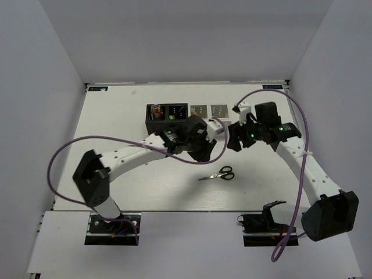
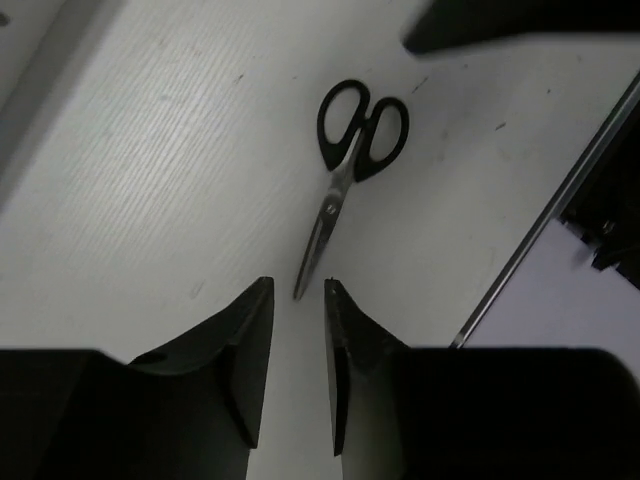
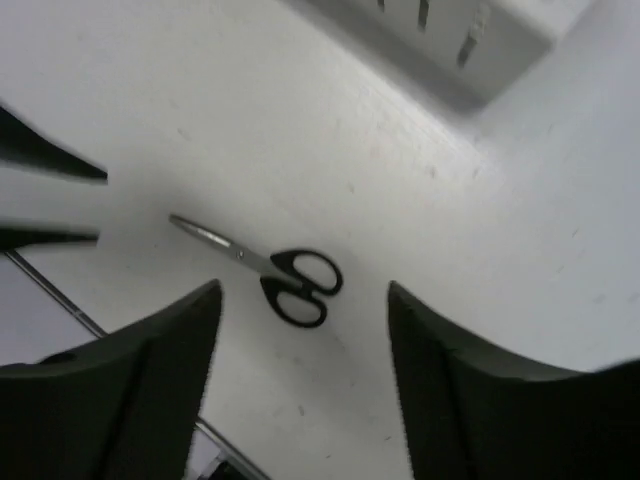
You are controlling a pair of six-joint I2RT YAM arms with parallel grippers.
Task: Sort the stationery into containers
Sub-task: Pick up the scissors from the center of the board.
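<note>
The black-handled scissors [image 1: 218, 174] lie closed on the white table, in front of both grippers. My left gripper [image 1: 203, 150] hovers above and behind them. In the left wrist view its jaws [image 2: 297, 285] stand a narrow gap apart with nothing between, the scissors' blade tip [image 2: 305, 280] just beyond. My right gripper [image 1: 237, 139] is wide open and empty; its view [image 3: 303, 288] shows the scissors [image 3: 290, 280] below between the fingers. The containers [image 1: 186, 111] stand behind: two black boxes hold coloured highlighters [image 1: 172, 116], of two white ones [image 1: 209, 110] only the left holds something thin.
The table's front edge with a metal rail [image 2: 540, 230] lies just beyond the scissors. The white boxes show blurred at the top of the right wrist view [image 3: 460, 30]. The left gripper's fingers [image 3: 50, 160] show at that view's left edge. Purple cables loop beside both arms.
</note>
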